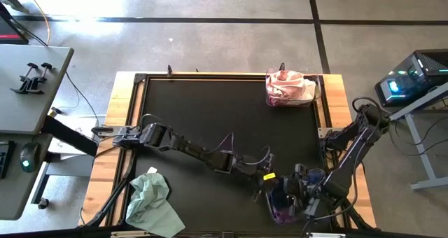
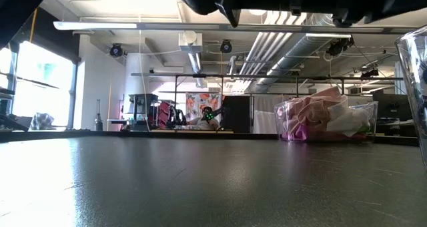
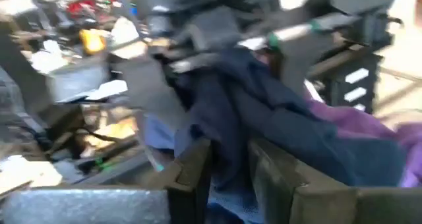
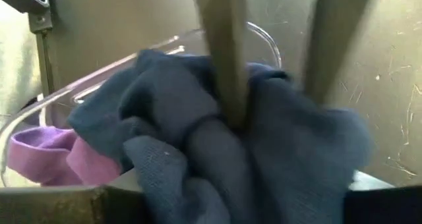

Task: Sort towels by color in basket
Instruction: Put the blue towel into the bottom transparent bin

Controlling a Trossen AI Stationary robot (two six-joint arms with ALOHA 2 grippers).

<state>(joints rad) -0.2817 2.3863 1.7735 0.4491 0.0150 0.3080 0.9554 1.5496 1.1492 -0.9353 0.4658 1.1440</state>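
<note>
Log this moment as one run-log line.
left claw: partly open at navy towel | right claw: in same towel, over near-right basket | purple towel inside

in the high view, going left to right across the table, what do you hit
pale mint towel → left gripper → clear basket of navy and purple towels → right gripper; basket of pink and white towels sits at the far edge.
</note>
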